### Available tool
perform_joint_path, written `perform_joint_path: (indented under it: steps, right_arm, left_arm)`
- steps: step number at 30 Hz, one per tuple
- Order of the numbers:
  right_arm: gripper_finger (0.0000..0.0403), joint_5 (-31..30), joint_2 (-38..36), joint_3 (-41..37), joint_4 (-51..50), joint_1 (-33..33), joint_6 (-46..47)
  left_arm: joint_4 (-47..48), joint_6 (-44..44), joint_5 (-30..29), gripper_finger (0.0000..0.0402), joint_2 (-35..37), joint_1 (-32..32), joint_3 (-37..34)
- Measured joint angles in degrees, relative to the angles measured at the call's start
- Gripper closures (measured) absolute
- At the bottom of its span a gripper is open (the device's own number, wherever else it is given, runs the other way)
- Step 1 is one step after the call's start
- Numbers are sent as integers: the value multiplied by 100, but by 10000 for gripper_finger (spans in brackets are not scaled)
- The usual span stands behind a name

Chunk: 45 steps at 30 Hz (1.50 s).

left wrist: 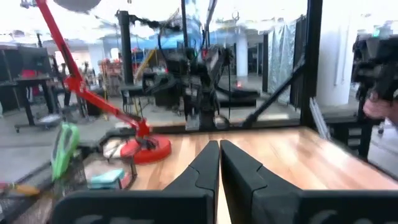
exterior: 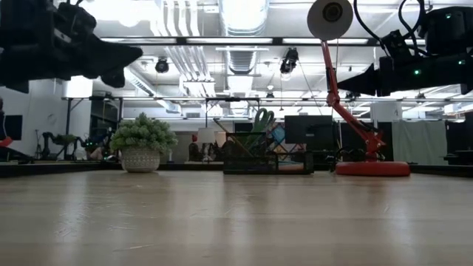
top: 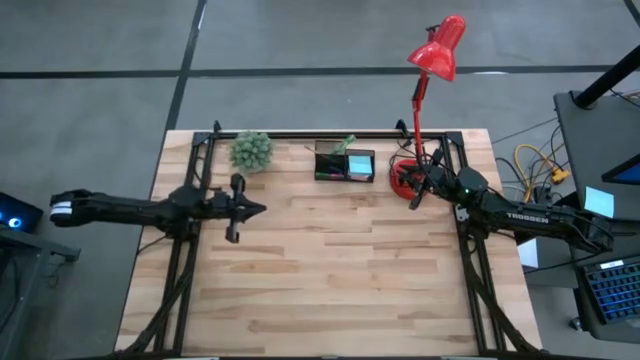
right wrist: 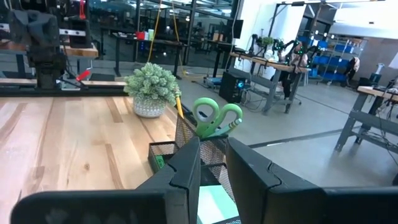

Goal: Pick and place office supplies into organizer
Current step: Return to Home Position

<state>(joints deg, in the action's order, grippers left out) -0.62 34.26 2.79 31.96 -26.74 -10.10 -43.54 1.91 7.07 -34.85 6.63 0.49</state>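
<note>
The left hand (top: 258, 208) hovers above the light wooden slatted tabletop (top: 330, 280). Its two dark fingers (left wrist: 199, 171) are pressed together with nothing between them. The right hand (top: 413, 200) hovers just beside the round base of the red desk lamp (top: 437, 48). Its fingers (right wrist: 186, 171) stand a little apart and grip nothing.

The small black wire-mesh organizer (top: 345, 163) stands on the tabletop directly ahead of the right hand, close to its fingertips. From the left hand it lies farther off, ahead and to one side.

The green-handled scissors (right wrist: 214, 118) stand in the organizer, handles up, with a thin yellow pencil (right wrist: 180, 109) beside them. A light-blue sticky-note pad (top: 359, 163) lies in the compartment nearer the right hand. The small green potted plant (top: 251, 150) stands beyond the organizer as seen from the right hand.
</note>
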Motion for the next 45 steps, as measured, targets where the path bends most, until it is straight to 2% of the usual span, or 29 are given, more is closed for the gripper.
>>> perform_joint_path:
  steps: [5, 8, 15, 24, 29, 37, 41, 45]
  right_arm:
    - [335, -2, 0, 0, -3, 0, 1]
    - [335, 0, 0, 0, -2, 0, 1]
    - [335, 0, 0, 0, -6, 0, 1]
    - [335, 9, 2, 0, -32, 0, 3]
    - [335, 10, 2, 0, -48, -1, 49]
    - [335, 19, 2, 0, -47, -1, 146]
    - [335, 216, 1, 0, -46, -2, 387]
    - [335, 1015, 0, 0, -46, -2, 457]
  left_arm:
    - [318, -10, 11, 401, 441, 0, -2]
    - [972, -55, 3, 401, 724, 0, -2]
    - [2141, -269, -1004, 401, 1587, -4, -4]
    - [3080, -162, -1117, 401, 2377, -7, -8]
    - [3702, -303, -1736, 401, 2670, -72, -10]
    - [4099, -78, -1703, 401, 2995, -261, -12]
    - [4106, 101, -1703, 401, 3173, -275, -15]
    - [4124, 99, -1639, 401, 3229, -275, -15]
